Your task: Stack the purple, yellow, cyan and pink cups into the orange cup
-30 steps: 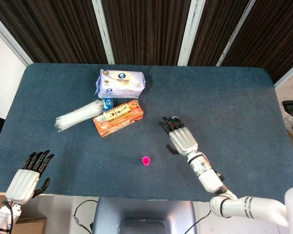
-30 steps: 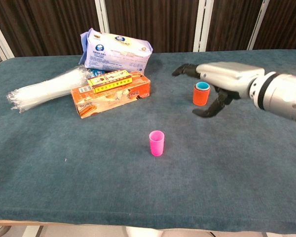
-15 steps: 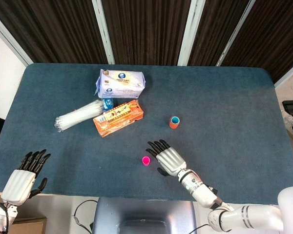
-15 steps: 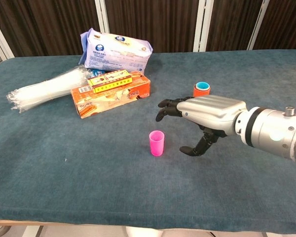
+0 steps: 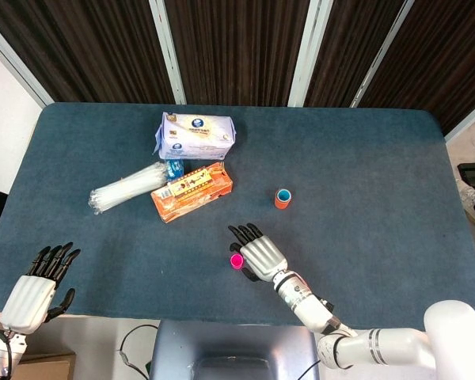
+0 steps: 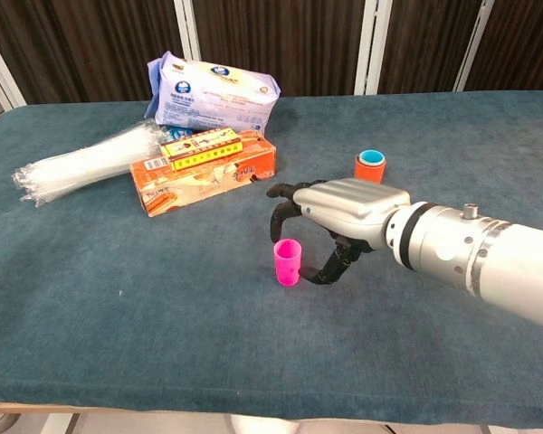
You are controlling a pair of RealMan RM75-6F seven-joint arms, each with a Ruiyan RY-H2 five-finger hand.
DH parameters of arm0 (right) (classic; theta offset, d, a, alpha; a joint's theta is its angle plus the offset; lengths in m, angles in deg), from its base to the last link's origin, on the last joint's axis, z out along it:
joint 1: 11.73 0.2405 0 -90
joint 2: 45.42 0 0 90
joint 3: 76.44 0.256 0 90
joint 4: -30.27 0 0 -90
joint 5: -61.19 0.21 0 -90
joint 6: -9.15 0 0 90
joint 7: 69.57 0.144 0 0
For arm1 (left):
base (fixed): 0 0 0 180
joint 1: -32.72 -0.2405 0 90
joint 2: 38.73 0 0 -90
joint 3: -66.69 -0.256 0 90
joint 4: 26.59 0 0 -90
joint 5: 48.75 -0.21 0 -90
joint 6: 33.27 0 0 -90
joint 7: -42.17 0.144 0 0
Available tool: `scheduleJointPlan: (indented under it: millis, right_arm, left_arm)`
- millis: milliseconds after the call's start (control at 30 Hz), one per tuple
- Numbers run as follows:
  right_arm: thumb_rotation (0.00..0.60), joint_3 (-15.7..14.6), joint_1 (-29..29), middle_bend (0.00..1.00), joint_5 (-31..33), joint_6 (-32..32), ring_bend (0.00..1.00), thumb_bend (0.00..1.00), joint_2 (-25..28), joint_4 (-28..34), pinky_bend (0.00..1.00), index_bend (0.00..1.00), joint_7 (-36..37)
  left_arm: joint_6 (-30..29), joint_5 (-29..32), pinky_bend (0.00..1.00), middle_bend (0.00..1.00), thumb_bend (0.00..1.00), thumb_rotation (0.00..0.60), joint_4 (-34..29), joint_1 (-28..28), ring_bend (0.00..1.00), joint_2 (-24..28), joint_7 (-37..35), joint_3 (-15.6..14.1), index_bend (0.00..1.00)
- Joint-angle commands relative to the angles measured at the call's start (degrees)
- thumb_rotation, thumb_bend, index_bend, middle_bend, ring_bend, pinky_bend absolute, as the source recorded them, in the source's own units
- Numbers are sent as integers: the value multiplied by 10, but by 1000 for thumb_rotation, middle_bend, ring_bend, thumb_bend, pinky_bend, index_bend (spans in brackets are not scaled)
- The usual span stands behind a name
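The dark blue felt-covered table carries everything here. At its far left sit a white and blue soft plastic pack, a bundle of clear plastic straws and an orange cardboard box lying flat. The right hand hangs just right of the small pink plastic cup, which stands upright near the table's front edge. Its fingers are apart and curved around the cup's far side, thumb low on the near side, with a gap visible; it holds nothing. The left hand hovers over the front left corner, fingers spread, empty. Well behind and to the right of the pink cup stands the orange plastic cup, with a cyan cup nested in it.
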Motion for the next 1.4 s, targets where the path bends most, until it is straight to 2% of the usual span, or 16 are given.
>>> scheduleJointPlan:
  millis: [33,367,533,633,733,867,1000,1133,1400]
  right_arm:
    - [600,0,2,0,0,0,0,484,-5,-4,0,467,0]
    - [600,7,5,31,8,10,0,500,-16,-15,0,562,-3]
    - [600,16,-2,62,-5,34,0,510,-11,-8,0,609,8]
    - [600,40,-9,64,-28,69,0,511,0,-3,0,610,33]
    - [600,75,-10,65,-42,114,0,512,0,-36,0,607,36]
    - [600,123,-2,65,5,121,0,511,0,-86,0,606,24]
    - [600,145,9,68,41,114,0,511,-2,-130,0,606,8]
    - [600,151,15,68,73,96,0,511,-9,-163,0,607,0]
    - [600,136,18,68,84,81,0,511,-16,-189,0,611,-10]
  left_arm:
    - [-2,-1,48,0,459,600,0,-1,0,1,-2,0,0]
    - [-3,-2,48,0,459,600,0,-2,0,2,-3,0,0]
    - [0,-1,48,0,459,600,0,-1,0,2,-2,0,0]
    - [2,1,48,0,459,600,-1,-1,0,2,-1,0,0]
    - [2,0,48,0,460,600,-1,-1,0,1,0,0,0]
    - [5,1,48,0,460,600,-1,0,0,0,2,0,0]
    - [11,5,48,0,459,600,0,2,0,-3,6,1,0]
    - [16,8,48,0,459,600,1,4,0,-5,9,2,0]
    - [18,11,48,0,460,600,1,5,0,-7,12,4,0]
